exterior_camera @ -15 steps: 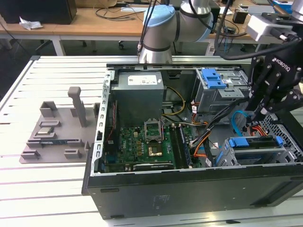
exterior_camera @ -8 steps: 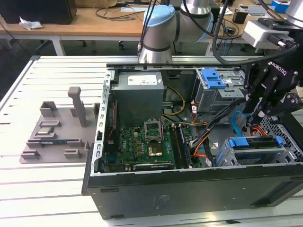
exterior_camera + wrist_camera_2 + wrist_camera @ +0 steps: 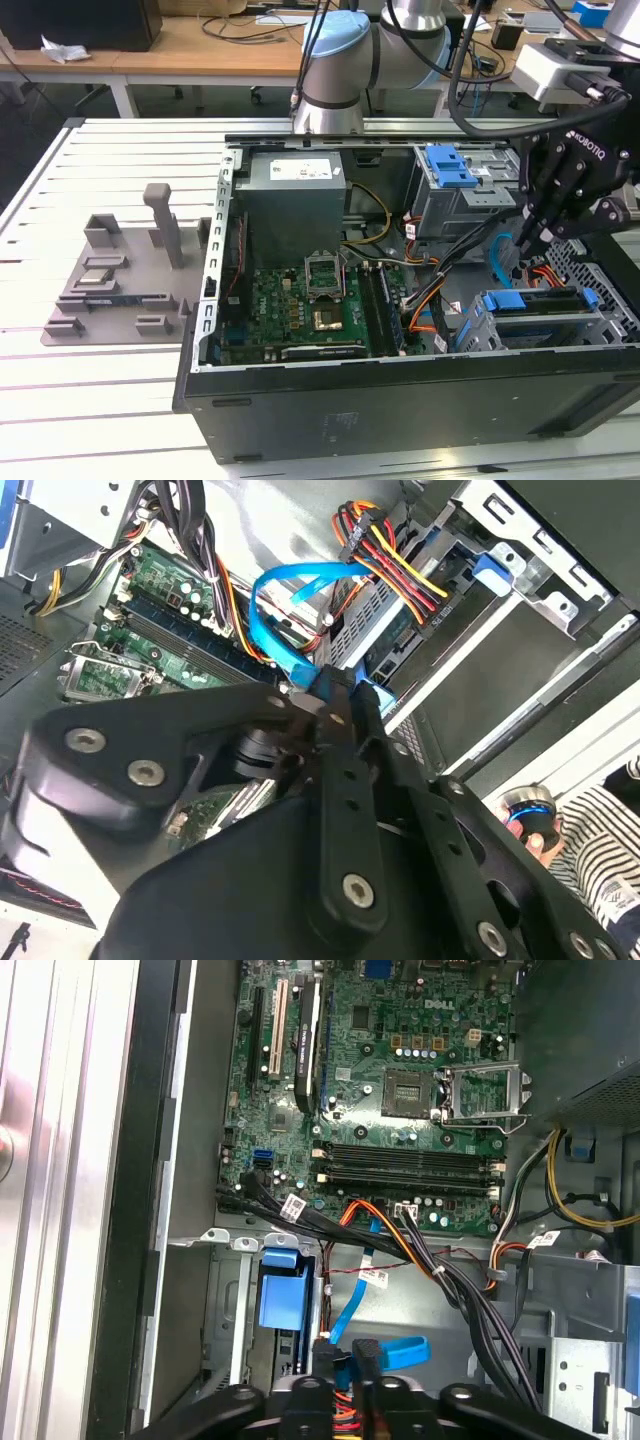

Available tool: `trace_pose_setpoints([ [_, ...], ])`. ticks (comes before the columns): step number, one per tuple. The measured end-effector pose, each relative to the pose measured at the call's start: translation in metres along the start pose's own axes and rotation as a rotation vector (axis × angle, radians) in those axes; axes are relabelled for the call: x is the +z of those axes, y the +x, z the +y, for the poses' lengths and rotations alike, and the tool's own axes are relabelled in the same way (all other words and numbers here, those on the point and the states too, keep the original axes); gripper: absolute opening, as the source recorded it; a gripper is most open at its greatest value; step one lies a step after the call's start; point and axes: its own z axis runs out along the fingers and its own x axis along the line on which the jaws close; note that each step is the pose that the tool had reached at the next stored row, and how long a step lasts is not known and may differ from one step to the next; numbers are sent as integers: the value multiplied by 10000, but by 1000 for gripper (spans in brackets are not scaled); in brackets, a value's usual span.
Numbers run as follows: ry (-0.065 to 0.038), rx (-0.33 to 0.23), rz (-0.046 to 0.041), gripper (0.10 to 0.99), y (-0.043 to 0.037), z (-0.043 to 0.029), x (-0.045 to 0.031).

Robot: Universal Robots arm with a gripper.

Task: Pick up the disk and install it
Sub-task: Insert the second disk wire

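Exterior view first, read from its left to its right: a grey fixture tray (image 3: 110, 290) lies on the slatted white table (image 3: 90, 400), then comes the open computer case (image 3: 400, 390) with its green motherboard (image 3: 300, 310) and grey power supply (image 3: 295, 195), then the metal drive cage (image 3: 465, 195) topped by a blue latch piece (image 3: 448, 165), and last the black gripper (image 3: 535, 235) hanging over the case's far end at the exterior view's right. The disk (image 3: 545, 310) sits low in the bay at that corner, its blue carrier bracket framing it, just below and beside the gripper. In the second wrist view the fingers look nearly drawn together near a blue flat cable (image 3: 275, 620) and the orange-and-red power leads (image 3: 400, 565); they are still a little apart and closing, but I cannot tell whether they grasp anything. The main risk, as I judge it, is snagging: loose cables crowd the space around the fingertips, and any pull could drag a connector or tug the disk askew in its bay. The bay's metal walls also stand close, so a tilted approach could jam against them. The arm reaches in from behind the case, wrist bent steeply downward, and a person's striped sleeve (image 3: 595, 830) shows just beyond the case.
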Motion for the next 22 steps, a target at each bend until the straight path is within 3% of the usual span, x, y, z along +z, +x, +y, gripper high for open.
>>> trace_pose_setpoints([
  [12,0,0,-4,161,-1,-1,13],
  [22,-1,0,0,161,-6,-9,113],
])
